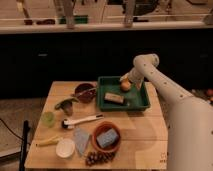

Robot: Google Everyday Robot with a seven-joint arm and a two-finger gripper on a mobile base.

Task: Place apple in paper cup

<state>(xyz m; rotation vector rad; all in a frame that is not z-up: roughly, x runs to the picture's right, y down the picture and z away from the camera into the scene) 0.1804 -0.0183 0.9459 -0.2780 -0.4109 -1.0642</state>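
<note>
On wooden table (145, 134) | tool (124, 79) by apple (126, 86) in green tray (139, 100) (grip unclear) | dark cabinets (75, 55)

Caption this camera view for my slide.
Claw at the apple in the green tray; paper cup sits near the table's front edge.

High view down onto table (145, 135) — perhaps head-mounted — fingers (123, 79) over tray (136, 102).
</note>
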